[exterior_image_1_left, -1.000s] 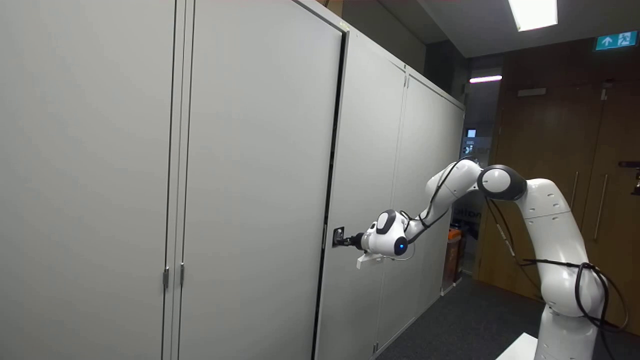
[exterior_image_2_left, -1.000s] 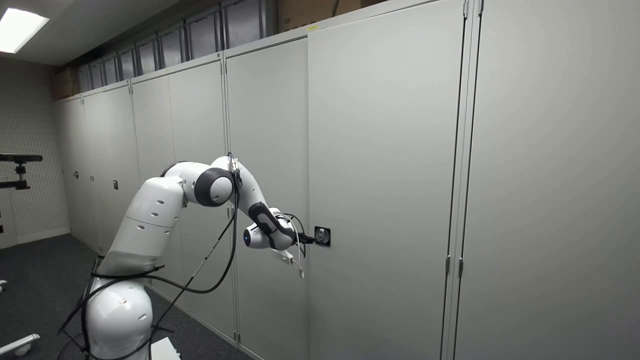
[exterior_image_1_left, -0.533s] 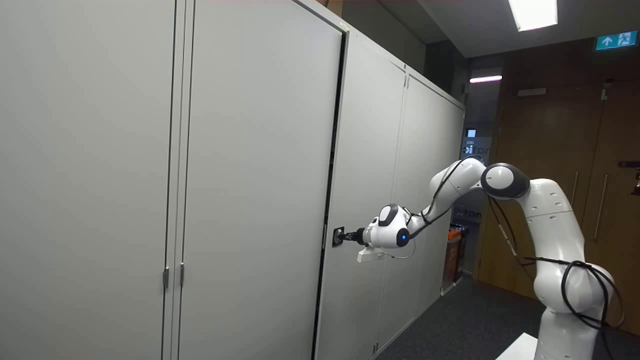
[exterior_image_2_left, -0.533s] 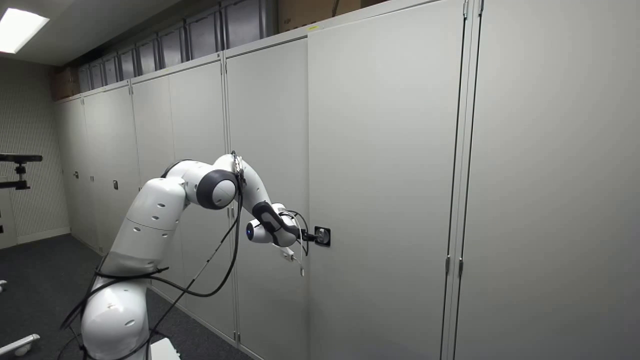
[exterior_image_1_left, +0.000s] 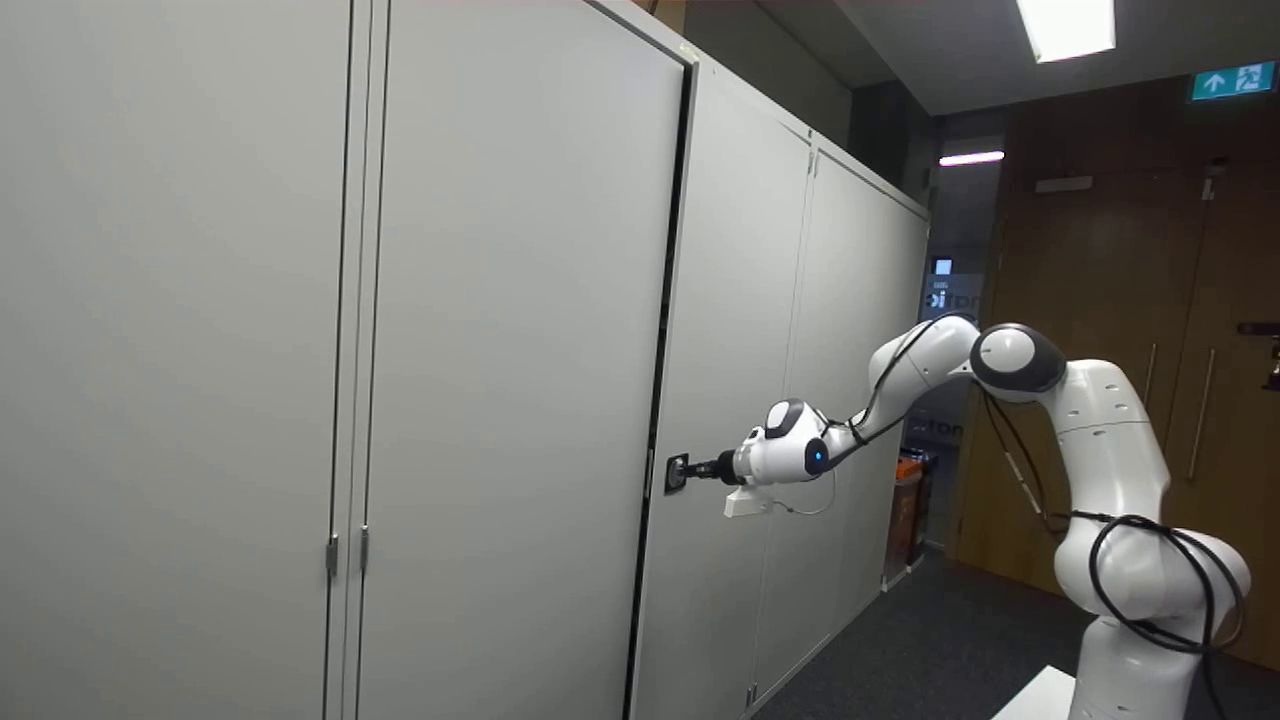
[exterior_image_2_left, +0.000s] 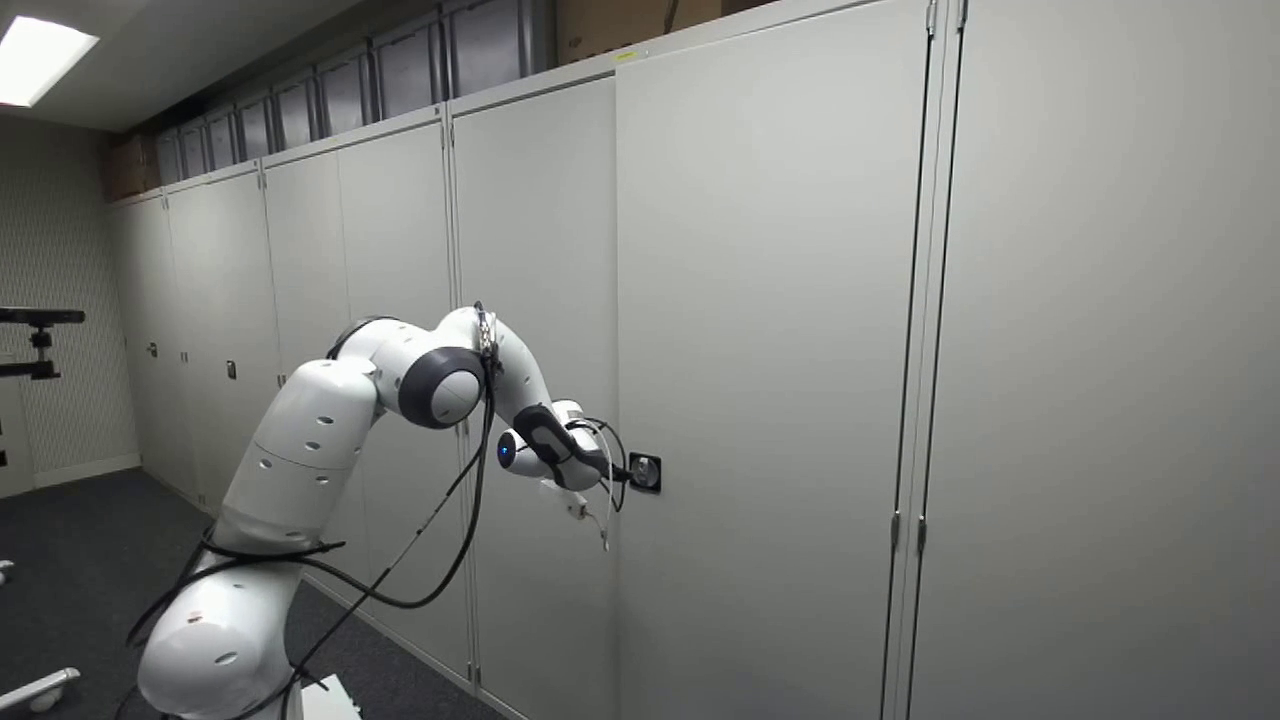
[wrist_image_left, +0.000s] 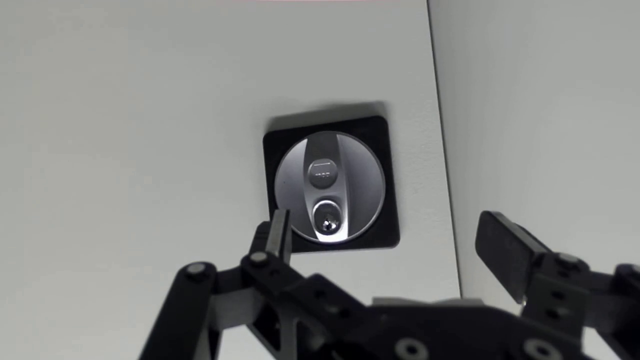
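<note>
i find my gripper (wrist_image_left: 385, 218) spread wide, nothing held, nr. the silver knob (wrist_image_left: 330, 186) on the cab. door (wrist_image_left: 150, 100); est. rigid, slick, prob. metal, best pinched across its centre bar (wrist_image_left: 326, 194).

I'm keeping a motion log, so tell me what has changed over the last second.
In both exterior views the arm's elbow has shifted toward picture right, and the wrist has risen a little. The gripper now stands open, not gripping the knob; whether it held it earlier cannot be made out. The cabinet doors stayed as they were.
</note>
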